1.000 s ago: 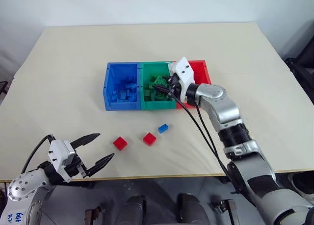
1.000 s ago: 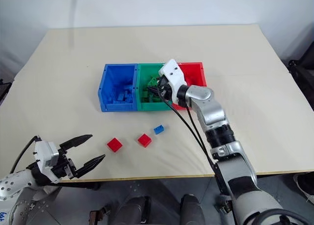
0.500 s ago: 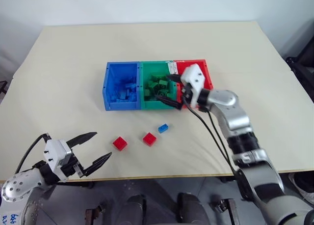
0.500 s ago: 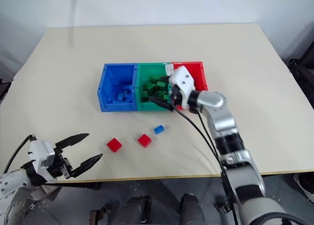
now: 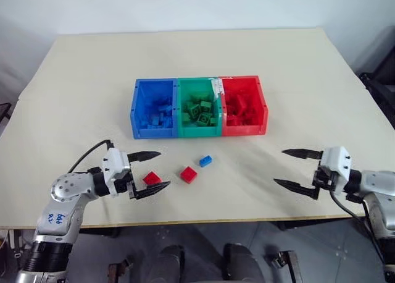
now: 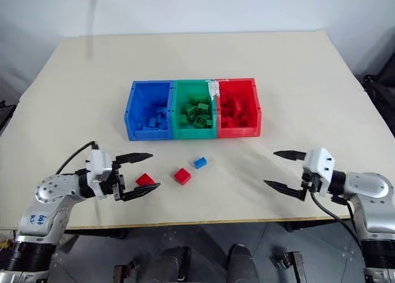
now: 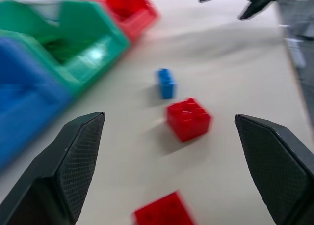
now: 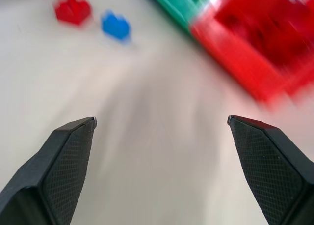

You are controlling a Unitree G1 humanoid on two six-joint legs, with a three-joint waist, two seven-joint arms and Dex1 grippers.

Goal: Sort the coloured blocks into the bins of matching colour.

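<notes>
The right end effector (image 5: 297,168), a second earlier over the green bin (image 5: 199,115), had pulled back to the lower right of the frame, its fingers spread wide and empty; the green block it carried had evidently been dropped in, so green looked finished. The left end effector (image 5: 146,170) had advanced from the lower left corner and stood wide open, holding nothing, its fingers flanking the left-hand red block (image 5: 151,178), though the next pick was probably the blue block, by the right end effector. Three blocks lay loose on the surface (image 5: 80,79) below the bins: two red, the second (image 5: 189,174) near centre, and one blue block (image 5: 205,160). Three bins stood joined at centre: the blue bin (image 5: 153,116), green, and the red bin (image 5: 244,113).
</notes>
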